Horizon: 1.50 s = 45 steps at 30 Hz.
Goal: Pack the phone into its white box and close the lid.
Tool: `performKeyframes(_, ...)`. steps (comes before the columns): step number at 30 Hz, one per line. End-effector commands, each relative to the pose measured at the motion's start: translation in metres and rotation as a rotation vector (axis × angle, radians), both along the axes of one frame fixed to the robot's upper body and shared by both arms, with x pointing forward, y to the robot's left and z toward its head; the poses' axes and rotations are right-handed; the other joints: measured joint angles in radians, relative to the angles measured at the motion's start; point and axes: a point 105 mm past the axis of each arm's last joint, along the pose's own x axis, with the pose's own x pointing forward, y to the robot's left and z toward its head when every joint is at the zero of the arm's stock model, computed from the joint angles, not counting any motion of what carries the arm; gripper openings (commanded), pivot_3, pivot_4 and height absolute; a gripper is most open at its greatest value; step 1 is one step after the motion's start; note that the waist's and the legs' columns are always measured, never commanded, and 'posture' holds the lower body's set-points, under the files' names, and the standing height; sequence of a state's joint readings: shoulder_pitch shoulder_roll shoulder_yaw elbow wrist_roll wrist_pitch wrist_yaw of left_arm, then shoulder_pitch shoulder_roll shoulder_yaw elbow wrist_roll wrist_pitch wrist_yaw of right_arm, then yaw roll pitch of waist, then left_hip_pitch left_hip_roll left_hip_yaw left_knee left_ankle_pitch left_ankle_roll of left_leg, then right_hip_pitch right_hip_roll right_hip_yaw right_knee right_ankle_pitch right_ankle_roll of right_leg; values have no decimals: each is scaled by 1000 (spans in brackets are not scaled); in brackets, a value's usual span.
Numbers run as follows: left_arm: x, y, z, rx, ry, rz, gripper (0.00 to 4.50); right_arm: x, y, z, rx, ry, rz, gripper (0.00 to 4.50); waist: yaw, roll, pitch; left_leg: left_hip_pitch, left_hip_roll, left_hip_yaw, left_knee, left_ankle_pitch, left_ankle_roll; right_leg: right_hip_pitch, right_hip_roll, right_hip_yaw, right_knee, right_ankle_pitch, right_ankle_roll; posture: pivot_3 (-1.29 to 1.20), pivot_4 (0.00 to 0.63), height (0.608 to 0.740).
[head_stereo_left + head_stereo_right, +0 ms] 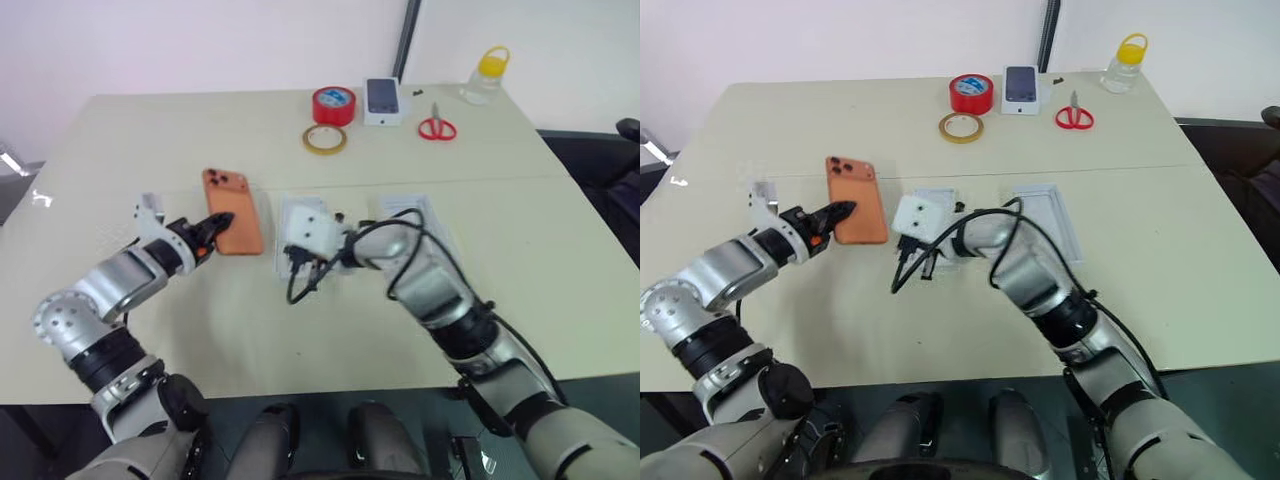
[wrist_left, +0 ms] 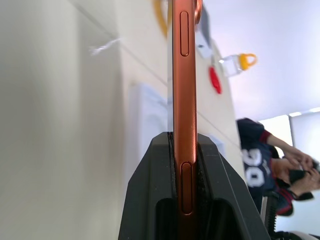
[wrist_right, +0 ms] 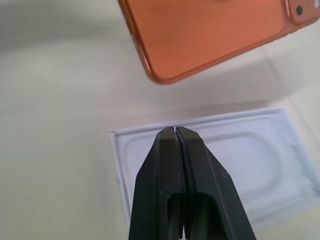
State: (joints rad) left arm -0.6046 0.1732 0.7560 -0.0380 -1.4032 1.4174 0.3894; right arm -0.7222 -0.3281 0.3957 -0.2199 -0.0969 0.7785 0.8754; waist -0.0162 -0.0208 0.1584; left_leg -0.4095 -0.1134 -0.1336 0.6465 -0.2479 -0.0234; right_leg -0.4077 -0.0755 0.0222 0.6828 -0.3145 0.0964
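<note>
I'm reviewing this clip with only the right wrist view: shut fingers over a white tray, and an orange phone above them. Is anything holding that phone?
Observer: Yes. The left hand is clamped on the phone's long edge. Its wrist camera shows the phone pinched between both fingers.
Operator: Is there another tray besides the one I see?
Observer: Yes, a second white tray lies beyond the right arm, on the side away from the phone. The arm and its cable partly cover it.
</note>
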Motion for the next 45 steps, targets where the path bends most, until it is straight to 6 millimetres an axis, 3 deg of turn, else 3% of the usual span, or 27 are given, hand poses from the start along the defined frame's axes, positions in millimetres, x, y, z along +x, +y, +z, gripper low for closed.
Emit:
performKeyframes(1,4,-23,5,-13,-18,-69,56,-1,-20,9,54,-15,-21,0,2,0,0,0,0,0,0,0,0,0,0,0,0,0,0,0,150,740)
performKeyframes(4,8,-43,-5,-14,17,-115,56,3,-48,6,56,9,-96,0,3,-1,0,0,0,0,0,0,0,0,0,0,0,0,0,0,150,740)
performKeyframes(7,14,-54,-12,-17,46,-131,56,6,-62,7,61,11,-151,0,-2,-1,0,0,0,1,0,0,0,-1,0,1,0,0,0,0,150,740)
performKeyframes(13,21,-69,-27,3,102,-167,56,9,-74,9,62,-1,-215,0,2,-1,0,0,1,1,-1,0,0,-1,0,1,1,0,0,0,150,740)
performKeyframes(20,25,-73,-31,-7,108,-177,56,10,-77,6,49,-5,-235,0,3,-1,1,-1,0,1,-1,0,0,-1,0,1,0,0,0,0,150,740)
performKeyframes(24,23,-78,-30,-6,100,-200,1777,11,-77,6,45,-7,-233,0,3,-1,1,-1,0,1,-1,0,0,-1,0,1,1,0,0,0,150,740)
performKeyframes(29,20,-76,-28,40,86,-208,4249,13,-74,6,41,-12,-225,0,2,-1,1,-1,0,1,0,0,0,-1,0,1,1,0,0,0,150,740)
performKeyframes(30,19,-75,-28,61,81,-210,4443,14,-73,6,40,-13,-224,0,0,-1,1,-1,0,1,0,0,0,-1,0,1,1,0,0,0,150,740)
performKeyframes(37,13,-66,-19,223,12,-235,4443,15,-71,5,37,-17,-213,0,1,-1,1,0,1,1,0,0,0,-1,0,1,1,0,0,0,150,740)
performKeyframes(45,10,-53,8,420,-154,-245,4443,18,-69,5,30,-26,-210,0,1,-1,1,-1,0,1,-1,0,0,-1,0,1,1,0,0,0,150,740)
